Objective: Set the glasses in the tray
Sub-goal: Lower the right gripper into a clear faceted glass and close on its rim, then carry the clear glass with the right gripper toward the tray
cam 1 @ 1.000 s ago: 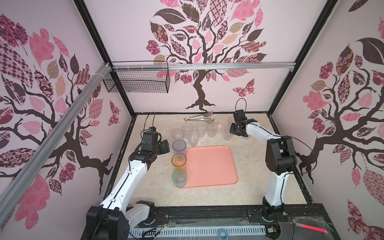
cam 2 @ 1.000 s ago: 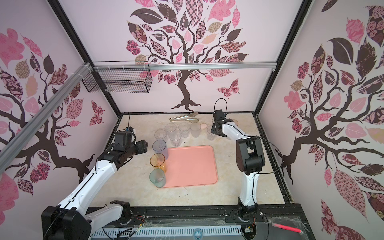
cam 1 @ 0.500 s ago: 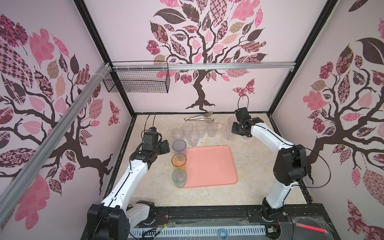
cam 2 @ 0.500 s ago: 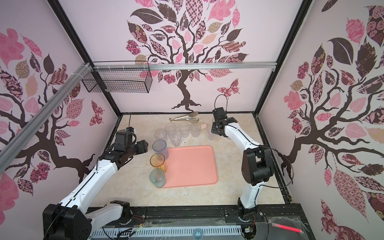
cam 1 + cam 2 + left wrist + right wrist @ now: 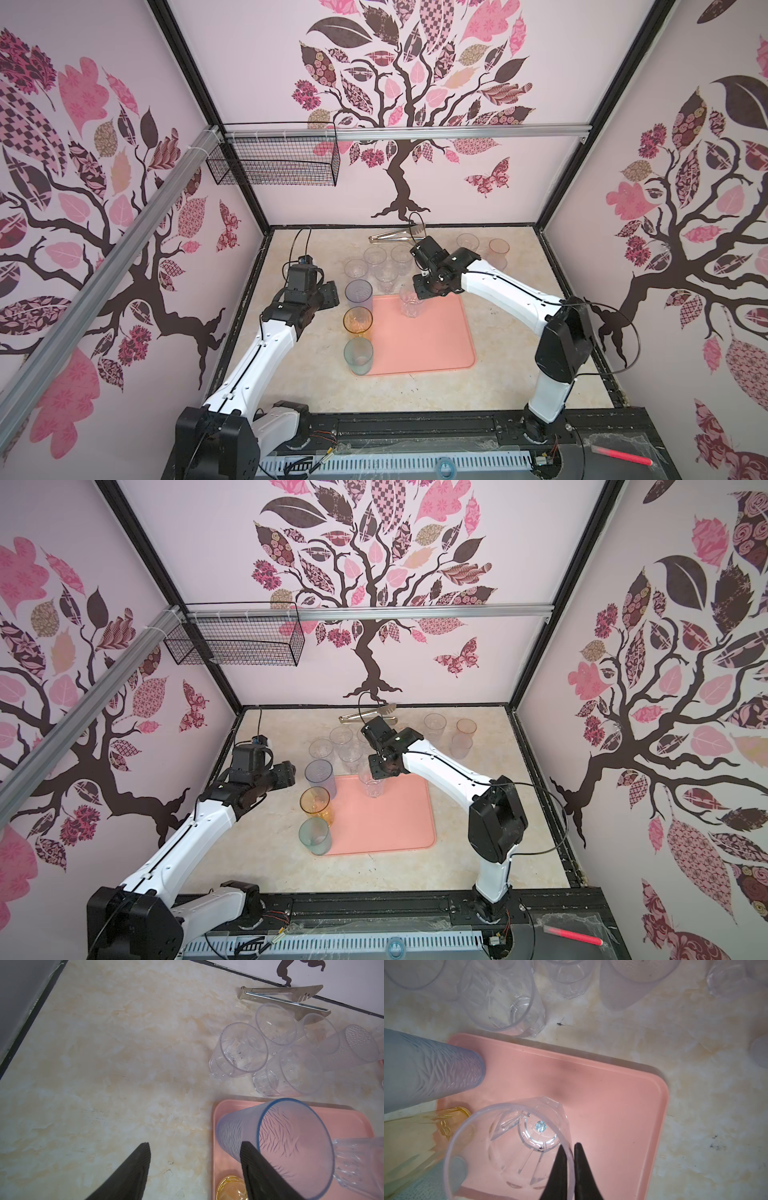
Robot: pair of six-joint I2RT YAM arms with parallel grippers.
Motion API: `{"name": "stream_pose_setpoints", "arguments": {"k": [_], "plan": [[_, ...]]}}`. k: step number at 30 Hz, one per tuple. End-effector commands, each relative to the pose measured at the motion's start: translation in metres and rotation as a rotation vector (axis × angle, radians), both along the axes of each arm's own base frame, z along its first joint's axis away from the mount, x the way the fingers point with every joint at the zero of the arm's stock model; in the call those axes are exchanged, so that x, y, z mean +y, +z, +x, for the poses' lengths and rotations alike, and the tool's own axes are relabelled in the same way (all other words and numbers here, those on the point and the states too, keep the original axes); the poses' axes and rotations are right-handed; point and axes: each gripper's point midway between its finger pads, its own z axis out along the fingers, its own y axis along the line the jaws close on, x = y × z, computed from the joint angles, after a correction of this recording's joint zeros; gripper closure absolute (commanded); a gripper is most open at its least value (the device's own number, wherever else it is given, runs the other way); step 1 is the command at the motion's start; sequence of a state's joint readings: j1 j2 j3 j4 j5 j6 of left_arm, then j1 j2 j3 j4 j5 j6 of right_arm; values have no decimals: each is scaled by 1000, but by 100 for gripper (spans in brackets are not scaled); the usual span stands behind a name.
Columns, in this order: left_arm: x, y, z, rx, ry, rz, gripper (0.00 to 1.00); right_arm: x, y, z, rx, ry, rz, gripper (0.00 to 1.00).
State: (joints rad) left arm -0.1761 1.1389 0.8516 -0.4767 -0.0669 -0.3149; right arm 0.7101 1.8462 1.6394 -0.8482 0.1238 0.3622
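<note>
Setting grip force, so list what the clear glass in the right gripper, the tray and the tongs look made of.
The clear glass: likely clear plastic, glossy, with moulded facets and a thin rim. The tray: probably matte salmon plastic, with a rounded moulded rim. The tongs: polished metal, with mirror-like reflections.

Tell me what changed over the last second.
The right hand, shut on the rim of a clear faceted glass, swung from the back-right glasses leftward and forward. The glass now hangs over the far end of the tray, which was bare there before. The left hand stayed open beside the blue glass. The amber glass, teal glass and tongs did not move.
</note>
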Motion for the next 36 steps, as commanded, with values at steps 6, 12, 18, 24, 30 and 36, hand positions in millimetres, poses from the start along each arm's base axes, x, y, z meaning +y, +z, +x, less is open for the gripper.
{"name": "stream_pose_setpoints", "arguments": {"k": [6, 12, 18, 24, 30, 36], "plan": [[4, -7, -2, -1, 14, 4, 28, 42, -21, 10, 32, 76, -37, 100], [4, -4, -2, -11, 18, 7, 28, 62, -36, 20, 31, 98, -69, 100], [5, -5, -3, -9, 17, 8, 28, 70, -50, 28, 31, 105, -93, 100], [4, -5, -3, -8, 16, 10, 28, 69, -63, 32, 28, 110, -125, 100], [5, -6, -3, -6, 16, 9, 28, 72, -63, 33, 29, 110, -113, 100], [4, -6, -2, -4, 15, 9, 28, 74, -55, 28, 36, 121, -89, 84]]}}
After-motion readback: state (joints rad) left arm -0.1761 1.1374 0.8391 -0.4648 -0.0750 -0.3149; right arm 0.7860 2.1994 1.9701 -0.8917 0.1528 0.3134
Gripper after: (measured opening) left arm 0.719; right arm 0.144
